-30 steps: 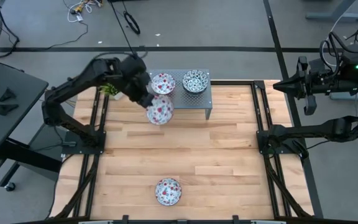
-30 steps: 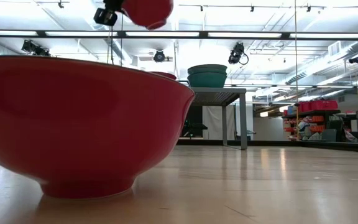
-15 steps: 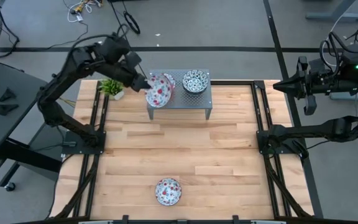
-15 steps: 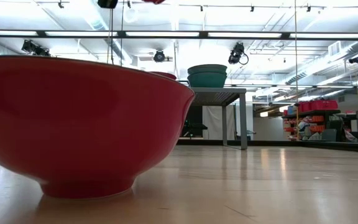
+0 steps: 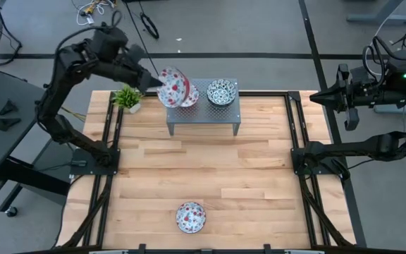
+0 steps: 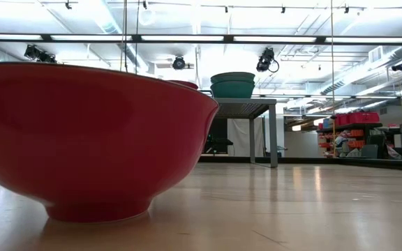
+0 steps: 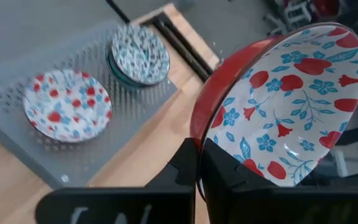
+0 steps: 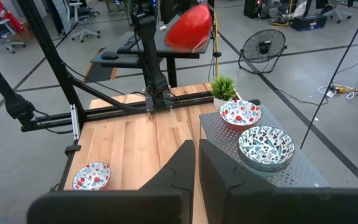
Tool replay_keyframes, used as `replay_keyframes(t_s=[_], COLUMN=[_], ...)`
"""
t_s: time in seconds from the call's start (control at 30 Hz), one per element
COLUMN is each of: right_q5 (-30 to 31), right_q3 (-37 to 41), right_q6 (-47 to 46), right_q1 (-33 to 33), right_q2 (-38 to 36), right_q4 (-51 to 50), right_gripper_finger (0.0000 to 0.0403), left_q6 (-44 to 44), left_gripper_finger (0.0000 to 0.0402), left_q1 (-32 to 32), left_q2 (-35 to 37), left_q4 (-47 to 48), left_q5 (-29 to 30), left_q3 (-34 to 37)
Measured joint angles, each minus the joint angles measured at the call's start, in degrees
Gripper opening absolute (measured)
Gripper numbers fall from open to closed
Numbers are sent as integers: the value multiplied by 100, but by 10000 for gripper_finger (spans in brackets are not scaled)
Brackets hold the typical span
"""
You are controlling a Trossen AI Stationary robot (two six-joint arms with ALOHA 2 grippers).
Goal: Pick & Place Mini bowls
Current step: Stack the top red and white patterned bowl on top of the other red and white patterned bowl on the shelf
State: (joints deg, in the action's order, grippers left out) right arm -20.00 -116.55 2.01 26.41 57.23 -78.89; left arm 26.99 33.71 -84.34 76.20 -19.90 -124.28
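place: lab | cues: floor fan (image 8: 263, 45); office chairs (image 8: 87, 25)

Bright, even overhead lighting; ceiling lights (image 6: 180, 63) glare; the near red bowl (image 6: 89, 136) looms soft.

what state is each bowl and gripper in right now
left gripper: shut on held red bowl, raised beside the stand
held red bowl: tilted on edge, airborne
red bowl on stand: upright
green bowls: stacked on stand
red bowl near front edge: upright on table
right gripper: shut, empty
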Motion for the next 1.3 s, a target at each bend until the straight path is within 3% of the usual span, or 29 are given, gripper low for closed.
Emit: replay_keyframes(t_s=[0.47, 0.83, 1.3], right_q5=[1, 0, 0], right_q3=[0, 0, 0], right_q6=[1, 1, 1], right_q1=[1, 0, 2], right_q2=[2, 1, 1], right_q4=[0, 0, 0], right_gripper_finger=[25, 25, 25], left_q6=[-274, -701, -982], left_gripper_finger=[8, 8, 8], left_q1=[857, 1081, 1241], left_q2=[-183, -955, -1776], left_q4=[-8, 92, 335], left_q5=[682, 609, -145], left_q3=[-126, -126, -123])
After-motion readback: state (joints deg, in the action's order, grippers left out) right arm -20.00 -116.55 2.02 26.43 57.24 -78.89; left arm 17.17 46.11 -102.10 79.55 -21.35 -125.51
